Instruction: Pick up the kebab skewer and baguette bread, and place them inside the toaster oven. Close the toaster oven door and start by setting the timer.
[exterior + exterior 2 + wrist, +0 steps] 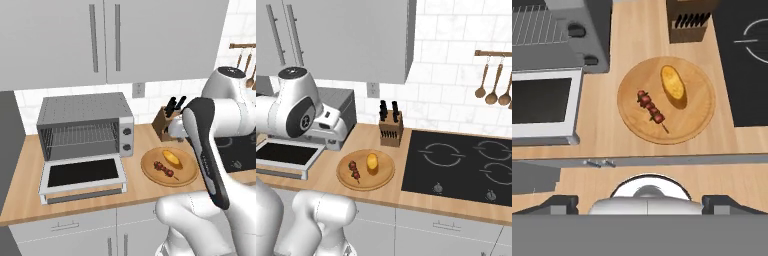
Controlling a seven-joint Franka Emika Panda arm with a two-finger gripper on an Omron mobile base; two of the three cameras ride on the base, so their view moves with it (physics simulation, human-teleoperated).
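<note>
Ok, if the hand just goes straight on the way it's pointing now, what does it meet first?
Probably the round wooden plate, near the kebab skewer lying on it beside the baguette bread. The open hand looks down on the counter; nothing shows in between, though depth is hard to judge.

toaster oven [336, 117] mostly hidden behind arm; knobs unreadable

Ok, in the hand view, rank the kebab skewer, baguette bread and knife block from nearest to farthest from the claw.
From the claw:
1. kebab skewer, left side of the plate.
2. baguette bread, right side of the plate, just beyond.
3. knife block, past the plate, at the counter's back.
</note>
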